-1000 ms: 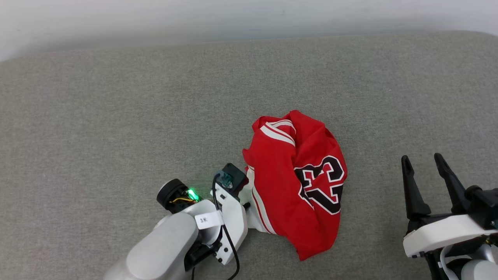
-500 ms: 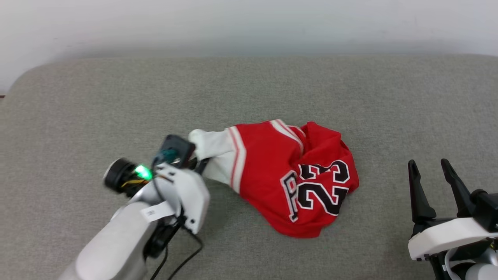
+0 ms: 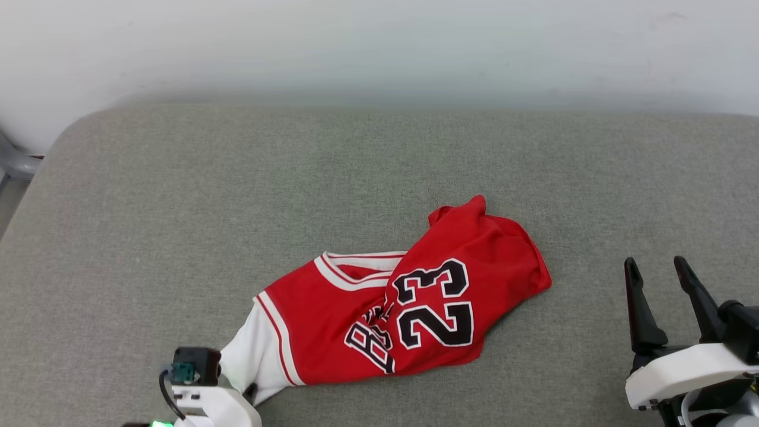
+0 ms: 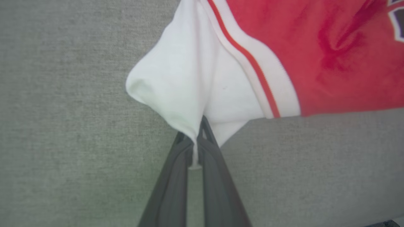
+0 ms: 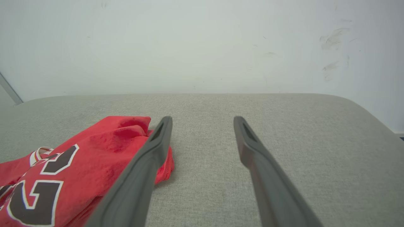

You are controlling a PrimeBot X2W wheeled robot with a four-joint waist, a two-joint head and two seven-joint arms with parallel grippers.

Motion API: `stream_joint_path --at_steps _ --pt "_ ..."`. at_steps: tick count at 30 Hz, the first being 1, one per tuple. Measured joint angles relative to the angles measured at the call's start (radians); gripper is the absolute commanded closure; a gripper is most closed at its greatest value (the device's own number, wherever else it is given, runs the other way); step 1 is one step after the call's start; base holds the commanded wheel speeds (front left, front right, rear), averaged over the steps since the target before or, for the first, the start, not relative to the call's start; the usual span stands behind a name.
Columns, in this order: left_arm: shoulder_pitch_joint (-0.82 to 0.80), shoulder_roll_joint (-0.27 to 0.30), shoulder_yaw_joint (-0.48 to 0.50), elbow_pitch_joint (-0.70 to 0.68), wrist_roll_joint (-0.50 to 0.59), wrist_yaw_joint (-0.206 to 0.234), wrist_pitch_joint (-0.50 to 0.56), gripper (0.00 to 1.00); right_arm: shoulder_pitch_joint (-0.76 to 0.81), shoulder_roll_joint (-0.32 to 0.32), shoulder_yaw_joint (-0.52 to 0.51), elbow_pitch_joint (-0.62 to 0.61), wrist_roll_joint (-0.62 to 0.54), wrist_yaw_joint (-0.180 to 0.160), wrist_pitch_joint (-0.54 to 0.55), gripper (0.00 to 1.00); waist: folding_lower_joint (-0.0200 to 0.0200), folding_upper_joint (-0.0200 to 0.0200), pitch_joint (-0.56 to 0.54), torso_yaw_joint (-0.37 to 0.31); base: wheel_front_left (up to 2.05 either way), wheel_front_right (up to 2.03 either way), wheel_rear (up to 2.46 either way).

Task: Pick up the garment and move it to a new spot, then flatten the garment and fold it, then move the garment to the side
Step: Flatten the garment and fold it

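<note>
A wide grey fabric-covered cushion (image 3: 237, 178) with a fine woven texture and rounded far corners spans the head view from side to side. On it lies a red jersey shirt (image 3: 409, 308), rumpled, right of centre and toward the near edge. Its black, white-outlined "23" faces up, with black lettering partly folded under beside it. The red-and-white striped collar shows left of the number. A white sleeve with a red stripe stretches out toward the cushion's near left.
</note>
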Motion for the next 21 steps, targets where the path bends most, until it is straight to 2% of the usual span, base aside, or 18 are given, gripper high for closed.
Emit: stream_joint_path --at_steps 2,3,4,11,21 --pt "0.025 -0.014 -0.004 0.011 -0.017 -0.004 -0.006 1.0 0.006 0.0 0.0 -0.001 -0.001 0.0 0.002 0.0 0.0 0.0 -0.008 0.002 0.0 0.0 0.0" --pt "0.029 -0.02 -0.007 0.017 -0.018 -0.004 -0.012 0.53 0.01 0.0 0.0 -0.001 -0.001 0.0 0.005 0.0 0.0 0.0 -0.013 0.004 0.0 0.0 0.0" --pt "0.03 -0.027 -0.007 0.02 -0.018 -0.006 -0.022 0.0 0.015 0.0 -0.001 -0.002 -0.001 0.0 0.008 0.0 0.0 0.0 -0.018 0.005 0.0 0.0 0.0" --pt "0.03 -0.058 -0.001 0.014 0.012 0.0 -0.134 0.0 0.04 0.0 0.0 -0.009 -0.002 0.0 0.027 0.0 0.0 0.0 -0.066 0.012 0.0 0.0 0.0" --pt "-0.009 -0.073 0.031 -0.076 0.111 0.008 -0.397 0.0 0.06 0.0 -0.013 -0.022 -0.002 0.0 0.044 0.0 -0.0001 0.0001 -0.107 0.013 0.0 0.0 0.0"
